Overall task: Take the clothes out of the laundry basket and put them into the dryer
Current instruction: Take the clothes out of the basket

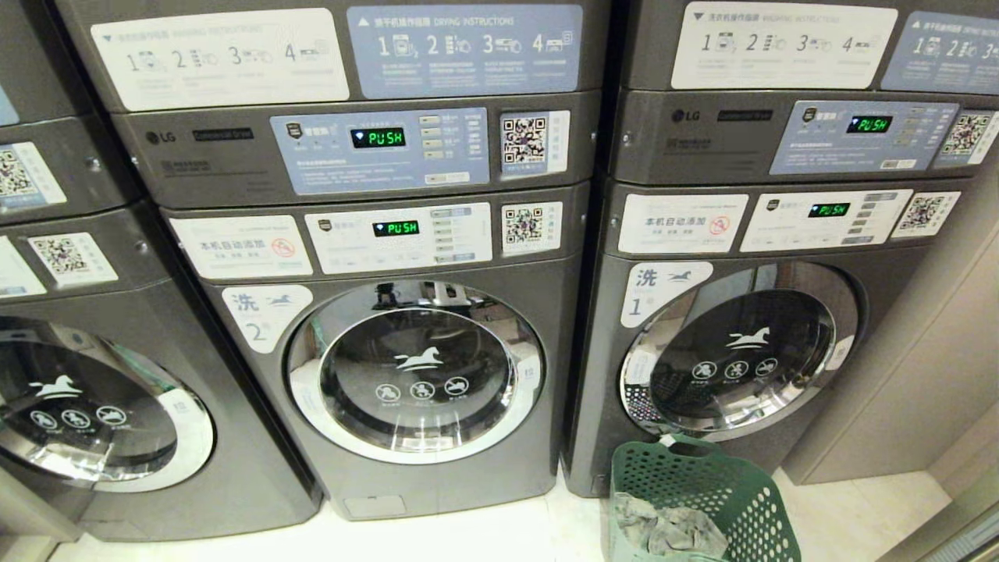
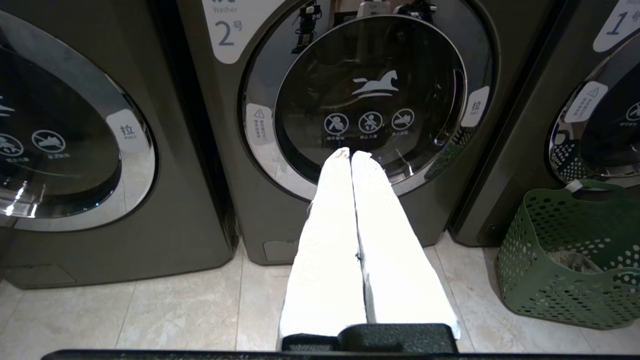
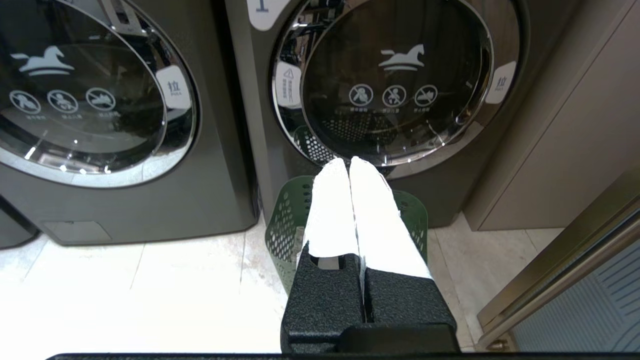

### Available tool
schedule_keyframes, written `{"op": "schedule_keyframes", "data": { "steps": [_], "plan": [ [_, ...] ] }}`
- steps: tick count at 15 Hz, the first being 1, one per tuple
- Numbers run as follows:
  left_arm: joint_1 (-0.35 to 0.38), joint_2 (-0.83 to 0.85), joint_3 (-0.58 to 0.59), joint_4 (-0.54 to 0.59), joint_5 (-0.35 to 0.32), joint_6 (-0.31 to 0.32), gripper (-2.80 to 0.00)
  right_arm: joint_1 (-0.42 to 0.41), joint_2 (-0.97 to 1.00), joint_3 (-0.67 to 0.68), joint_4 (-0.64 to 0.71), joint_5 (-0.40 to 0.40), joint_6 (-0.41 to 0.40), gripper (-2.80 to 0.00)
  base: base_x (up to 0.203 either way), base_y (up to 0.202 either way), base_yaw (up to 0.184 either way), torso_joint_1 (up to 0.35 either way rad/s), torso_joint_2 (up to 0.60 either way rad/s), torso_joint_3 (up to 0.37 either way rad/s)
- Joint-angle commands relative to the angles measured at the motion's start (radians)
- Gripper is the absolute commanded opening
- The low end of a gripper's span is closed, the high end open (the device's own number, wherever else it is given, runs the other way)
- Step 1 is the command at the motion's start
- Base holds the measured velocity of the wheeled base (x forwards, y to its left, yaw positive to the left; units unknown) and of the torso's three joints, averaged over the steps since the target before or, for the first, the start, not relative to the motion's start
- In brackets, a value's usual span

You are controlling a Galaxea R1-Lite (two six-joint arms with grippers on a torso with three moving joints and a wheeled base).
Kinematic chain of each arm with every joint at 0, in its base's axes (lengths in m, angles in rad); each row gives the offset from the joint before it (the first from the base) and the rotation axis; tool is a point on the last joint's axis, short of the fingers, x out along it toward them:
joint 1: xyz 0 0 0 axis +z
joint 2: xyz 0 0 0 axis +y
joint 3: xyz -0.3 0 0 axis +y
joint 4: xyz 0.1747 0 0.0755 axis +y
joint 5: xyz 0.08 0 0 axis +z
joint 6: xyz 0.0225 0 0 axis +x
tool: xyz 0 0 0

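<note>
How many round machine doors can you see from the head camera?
3: one cut off at the left edge, one on the machine marked 2, one on the machine marked 1, behind the green basket. More may lie outside view.

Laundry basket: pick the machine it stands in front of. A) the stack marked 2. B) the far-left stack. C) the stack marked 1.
C: in the head view the laundry basket, with the clothes inside, sits on the floor below the round door of the stack labelled 1.
</note>
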Motion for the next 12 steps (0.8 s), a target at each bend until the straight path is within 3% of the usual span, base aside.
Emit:
{"op": "schedule_keyframes", "data": {
  "steps": [1,10,12],
  "plan": [
    [0.0,0.0,0.0,0.0,0.0,0.0,-2.8,0.0,0.002,0.0,0.001,0.0,0.0,-2.8,0.0,0.0,0.0,-0.225,0.55,0.3],
    [0.0,0.0,0.0,0.0,0.0,0.0,-2.8,0.0,0.002,0.001,0.0,0.0,0.004,-2.8,0.0,0.0,0.0,-0.202,0.5,0.298],
    [0.0,0.0,0.0,0.0,0.0,0.0,-2.8,0.0,0.002,0.001,0.0,0.002,0.001,-2.8,0.0,0.0,0.0,-0.089,0.23,0.137]
  ]
}}
